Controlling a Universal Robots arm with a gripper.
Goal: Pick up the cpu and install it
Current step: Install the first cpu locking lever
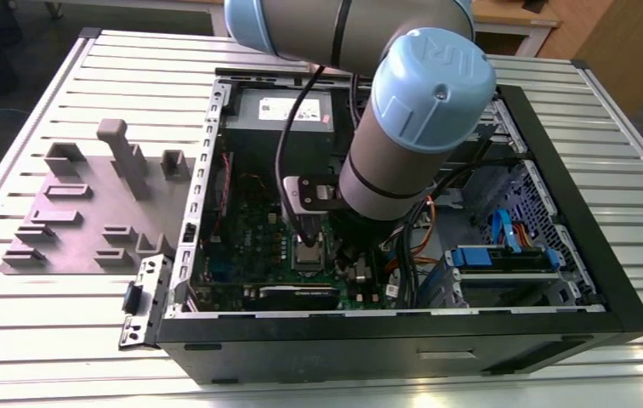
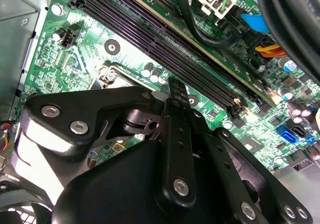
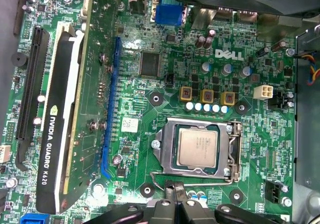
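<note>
A: So, where is the cpu [image 3: 197,149]?

B: In the first wrist view it lies flat in the socket frame [image 3: 196,147] on the green motherboard [image 3: 165,84], well inside the computer case [image 1: 594,280] that sits on the bench.

A: And the pincer [image 3: 174,196]?

B: Just beside the socket; it grips nothing.

A: Risks?

B: A chip seated slightly askew could bend contacts, and the fingers might catch the socket lever.

A: The exterior view?

B: The arm [image 1: 412,127] leaves the socket in view there.

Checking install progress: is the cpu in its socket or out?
In: the cpu lies flat inside the socket frame on the board, in the first wrist view.
</note>
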